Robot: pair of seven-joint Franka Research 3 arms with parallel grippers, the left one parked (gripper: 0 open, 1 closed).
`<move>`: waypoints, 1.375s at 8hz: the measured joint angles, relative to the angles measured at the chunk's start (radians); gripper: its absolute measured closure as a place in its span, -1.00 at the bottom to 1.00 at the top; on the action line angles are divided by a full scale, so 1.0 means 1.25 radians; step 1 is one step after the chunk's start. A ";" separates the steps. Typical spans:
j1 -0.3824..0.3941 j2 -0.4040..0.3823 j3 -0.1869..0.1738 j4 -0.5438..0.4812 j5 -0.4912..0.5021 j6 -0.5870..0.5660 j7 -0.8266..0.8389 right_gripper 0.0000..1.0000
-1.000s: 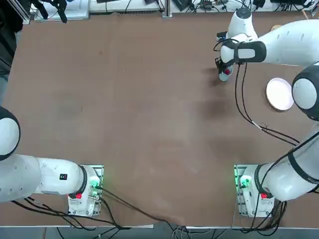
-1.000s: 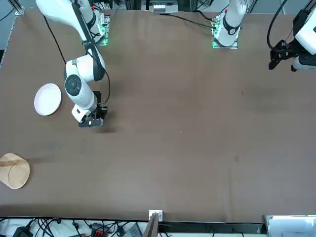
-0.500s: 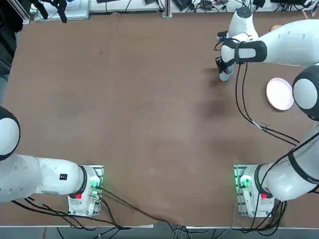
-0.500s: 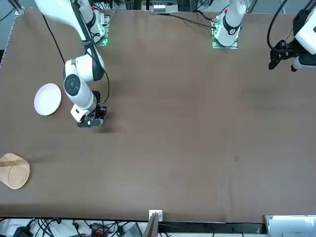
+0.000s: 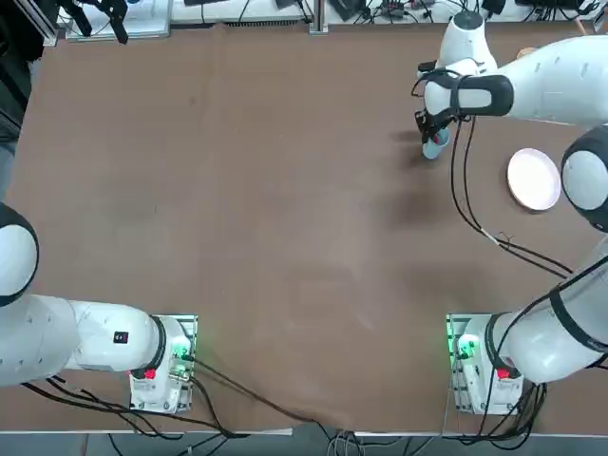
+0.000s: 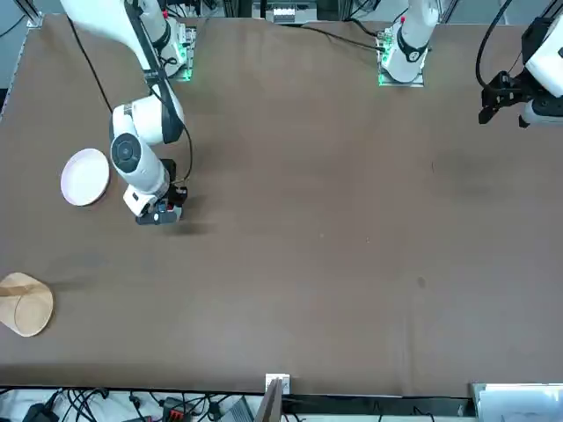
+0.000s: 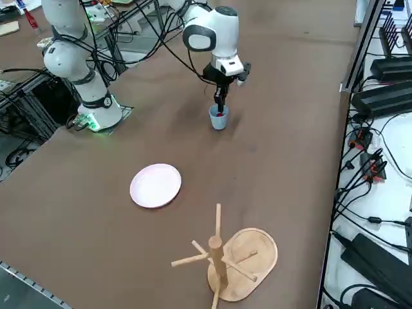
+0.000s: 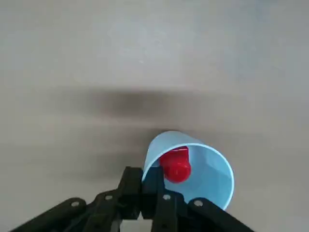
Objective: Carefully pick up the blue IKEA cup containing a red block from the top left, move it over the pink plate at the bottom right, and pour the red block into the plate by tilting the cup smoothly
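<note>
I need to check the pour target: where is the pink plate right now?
In the top view the pink plate lies near the table's right edge, apart from the blue cup that the right gripper holds.

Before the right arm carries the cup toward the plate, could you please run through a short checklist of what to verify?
1. Right gripper pinching the rim of the blue cup, one finger inside the wall, one outside: ok.
2. Red block inside the cup: ok.
3. Cup upright, mouth up: ok in the right side view.
4. Cup clear of the table: cannot tell.
5. Pink plate bare, ready to receive: ok.
6. Wooden rack off the path from cup to plate: ok.
</note>
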 joint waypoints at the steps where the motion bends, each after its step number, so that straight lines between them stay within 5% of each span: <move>1: -0.005 -0.024 -0.007 0.001 0.000 -0.034 -0.001 0.96; 5: -0.085 -0.157 -0.019 -0.002 -0.022 -0.189 -0.059 0.96; 11: -0.305 -0.288 -0.024 -0.113 -0.025 -0.207 -0.331 0.96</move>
